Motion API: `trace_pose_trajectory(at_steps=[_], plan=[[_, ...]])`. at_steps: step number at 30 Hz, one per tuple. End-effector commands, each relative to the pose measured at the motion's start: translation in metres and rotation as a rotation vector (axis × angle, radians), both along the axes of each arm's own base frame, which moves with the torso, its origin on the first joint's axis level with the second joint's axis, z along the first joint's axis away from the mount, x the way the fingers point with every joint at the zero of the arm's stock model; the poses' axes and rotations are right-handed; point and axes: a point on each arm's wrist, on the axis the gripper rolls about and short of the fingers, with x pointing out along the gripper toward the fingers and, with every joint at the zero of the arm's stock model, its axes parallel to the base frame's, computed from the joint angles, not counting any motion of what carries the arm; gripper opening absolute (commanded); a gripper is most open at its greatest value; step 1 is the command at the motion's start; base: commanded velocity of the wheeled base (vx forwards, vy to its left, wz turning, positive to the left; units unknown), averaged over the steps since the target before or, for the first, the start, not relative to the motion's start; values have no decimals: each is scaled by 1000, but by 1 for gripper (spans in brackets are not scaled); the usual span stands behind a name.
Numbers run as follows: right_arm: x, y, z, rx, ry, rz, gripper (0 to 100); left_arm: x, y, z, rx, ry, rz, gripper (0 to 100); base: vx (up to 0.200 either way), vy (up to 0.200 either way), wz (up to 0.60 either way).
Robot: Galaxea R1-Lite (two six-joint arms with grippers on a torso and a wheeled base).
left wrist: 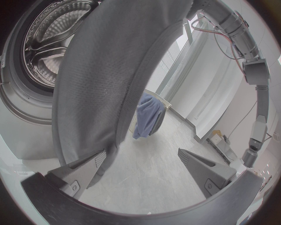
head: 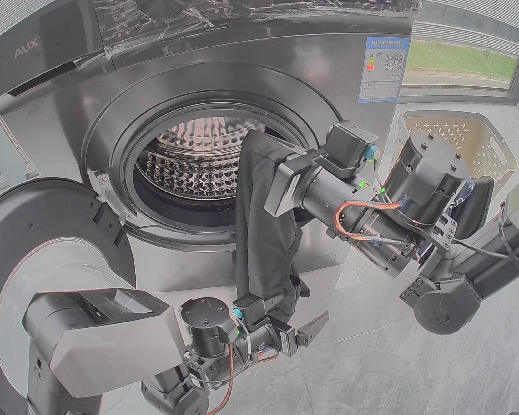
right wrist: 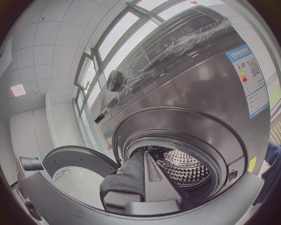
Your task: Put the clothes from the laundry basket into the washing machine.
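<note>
A dark grey garment (head: pixel 262 230) hangs in a long fold in front of the right side of the washing machine's open drum (head: pixel 202 156). My right gripper (head: pixel 273 156) is shut on its top end at the drum's rim; the right wrist view has the fingers (right wrist: pixel 159 178) clamped over the cloth (right wrist: pixel 128 175). My left gripper (head: pixel 303 320) sits low near the floor, open, under the garment's hanging end. In the left wrist view the cloth (left wrist: pixel 111 73) drapes against one of its fingers (left wrist: pixel 87 167). A blue garment (left wrist: pixel 147 115) hangs over the laundry basket (head: pixel 461 134).
The machine's round door (head: pixel 33 260) stands swung open to the left, beside my left arm. The laundry basket stands on the floor to the right of the machine, behind my right arm. Pale bare floor (head: pixel 369 367) spreads in front.
</note>
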Motion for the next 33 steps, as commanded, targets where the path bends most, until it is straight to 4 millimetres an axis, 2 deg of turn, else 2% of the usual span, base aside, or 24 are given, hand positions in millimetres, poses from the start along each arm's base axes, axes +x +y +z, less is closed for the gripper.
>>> trace_pose_trajectory(at_steps=[1, 12, 22, 31, 32, 33], plan=[[-2, 1, -1, -1, 3, 5, 0, 19, -7, -19, -3, -9, 38, 100, 0, 0, 0], [-3, 1, 0, 0, 2, 7, 0, 47, 5, -25, -6, -52, 181, 100, 0, 0, 0], [-6, 1, 3, 4, 0, 12, 0, 57, 19, -24, 11, -72, 245, 100, 0, 0, 0], [-6, 1, 2, 3, 1, 14, 0, 59, 22, -25, 18, -75, 282, 100, 0, 0, 0], [-6, 1, 2, 3, 0, 15, 0, 60, 22, -25, 18, -77, 284, 0, 0, 0, 0], [-6, 1, 2, 3, 1, 14, 0, 60, 22, -25, 18, -77, 284, 0, 0, 0, 0]])
